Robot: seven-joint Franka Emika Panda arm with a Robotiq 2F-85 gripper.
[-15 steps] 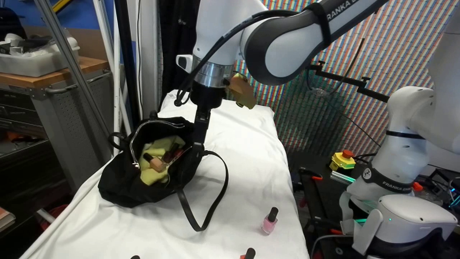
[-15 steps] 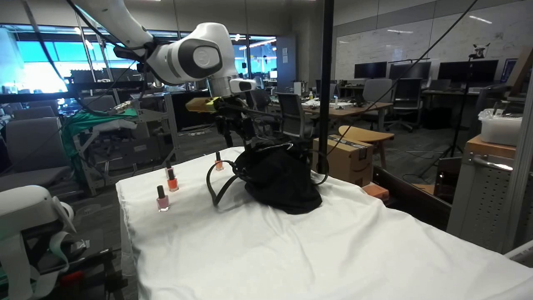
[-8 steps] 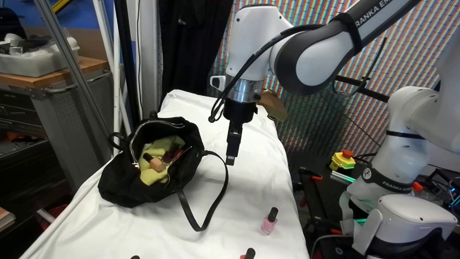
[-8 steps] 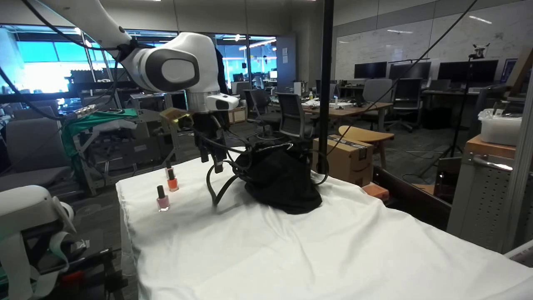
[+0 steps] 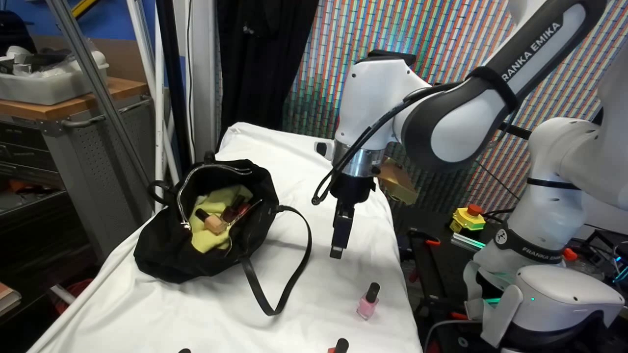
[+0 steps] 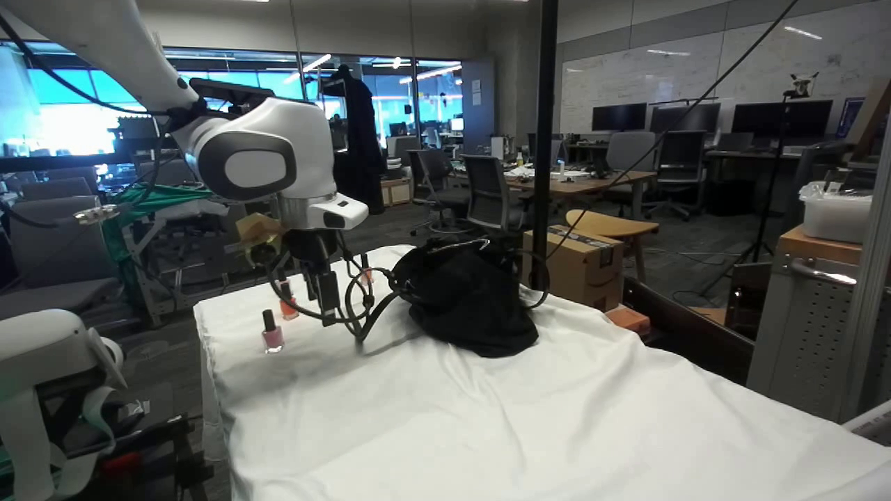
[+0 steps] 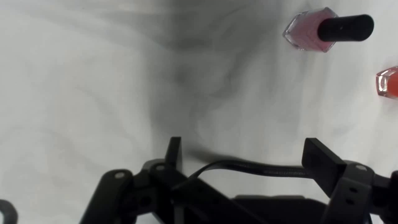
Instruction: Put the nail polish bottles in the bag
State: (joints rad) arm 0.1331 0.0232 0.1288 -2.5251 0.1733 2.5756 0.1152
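Observation:
My gripper (image 5: pixel 336 252) hangs above the white cloth, clear of the bag (image 5: pixel 162 250) and beyond its loop strap. Its jaws stand wide apart in the wrist view, with nothing held; the black strap (image 7: pixel 264 169) crosses behind the gap. Inside the bag, on yellow-green lining, lie a peach nail polish bottle (image 5: pixel 214 224) and a dark red one (image 5: pixel 229 214). A pink bottle (image 7: pixel 307 29) stands upright ahead of the fingers, right of centre. An orange-red bottle (image 7: pixel 392 84) is cut off by the frame. Another orange bottle (image 6: pixel 367 275) shows through the strap loop.
The white-covered table (image 6: pixel 487 424) has a drop-off edge close to the pink bottle. A robot base (image 5: pixel 530 255) and a yellow stop button box (image 5: pixel 467 219) sit beyond that edge. A black pole (image 6: pixel 544 139) rises behind the bag. A loose cable loops beside the gripper.
My gripper has left the bag's rim and moved down and away, past the strap toward the pink bottle, staying open. Bag and bottles have not moved.

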